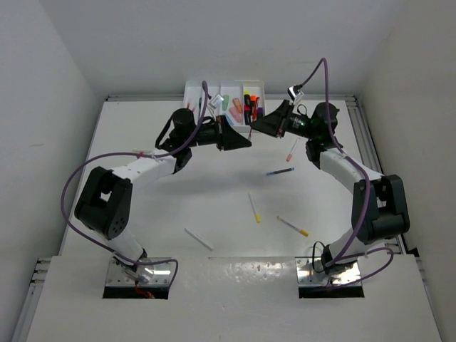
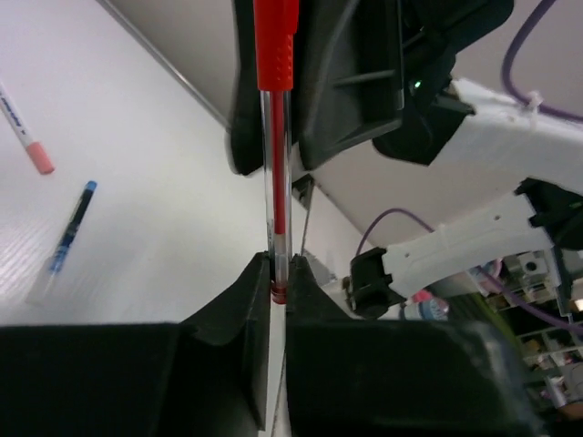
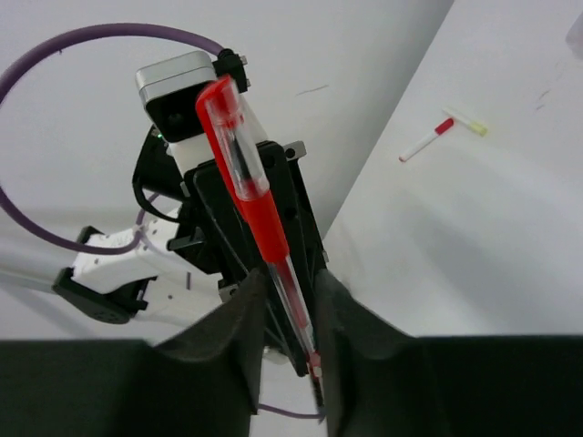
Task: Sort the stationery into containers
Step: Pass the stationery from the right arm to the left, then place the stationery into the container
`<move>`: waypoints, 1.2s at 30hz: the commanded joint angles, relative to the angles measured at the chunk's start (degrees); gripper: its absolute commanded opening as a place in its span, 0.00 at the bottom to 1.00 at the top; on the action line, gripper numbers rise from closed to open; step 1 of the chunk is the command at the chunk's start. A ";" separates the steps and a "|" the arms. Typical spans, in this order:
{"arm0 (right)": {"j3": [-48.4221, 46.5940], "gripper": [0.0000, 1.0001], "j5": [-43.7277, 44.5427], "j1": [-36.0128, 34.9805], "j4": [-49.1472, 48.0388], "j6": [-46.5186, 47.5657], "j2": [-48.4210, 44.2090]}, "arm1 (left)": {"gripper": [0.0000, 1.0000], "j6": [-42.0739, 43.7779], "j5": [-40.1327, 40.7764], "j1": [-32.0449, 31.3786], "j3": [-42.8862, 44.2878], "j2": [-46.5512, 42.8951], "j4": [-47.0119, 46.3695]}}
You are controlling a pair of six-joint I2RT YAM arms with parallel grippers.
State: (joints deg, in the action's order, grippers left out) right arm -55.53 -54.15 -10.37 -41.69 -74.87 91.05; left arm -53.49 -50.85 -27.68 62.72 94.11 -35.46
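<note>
A red pen is held in the air between both grippers, in front of the white divided tray. My left gripper is shut on one end of it. The other end lies between the fingers of my right gripper, whose jaws stand a little wider than the red pen, which leans on one finger. In the top view the left gripper and right gripper meet tip to tip. Highlighters lie in the tray's right compartments.
On the table lie a blue pen, a red-and-white pen, a yellow-tipped pencil, another yellow-tipped one and a white pen. Walls close in the table on three sides.
</note>
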 commanded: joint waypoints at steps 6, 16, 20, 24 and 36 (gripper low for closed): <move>-3.01 0.57 -1.83 2.09 9.24 9.55 -0.78 | 0.00 14.80 3.20 7.18 6.69 -1.30 18.90; -3.45 0.57 5.45 8.26 44.58 42.95 -7.80 | 0.00 45.85 36.15 18.89 38.15 18.28 58.12; 1.56 0.57 10.46 7.30 51.35 51.37 -11.67 | 0.01 48.40 36.80 21.08 49.15 29.01 62.98; 3.76 0.57 15.21 6.94 55.31 56.14 -14.49 | 0.04 50.33 36.35 21.18 57.23 36.74 62.36; 5.25 0.57 22.59 6.24 60.41 65.55 -15.38 | 0.10 49.54 42.41 19.86 64.20 46.43 59.98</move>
State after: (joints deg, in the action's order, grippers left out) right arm -50.35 -35.11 -3.55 18.28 -13.82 76.44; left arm -4.34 -10.81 -7.42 124.55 139.37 26.06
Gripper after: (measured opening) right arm 0.569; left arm 0.134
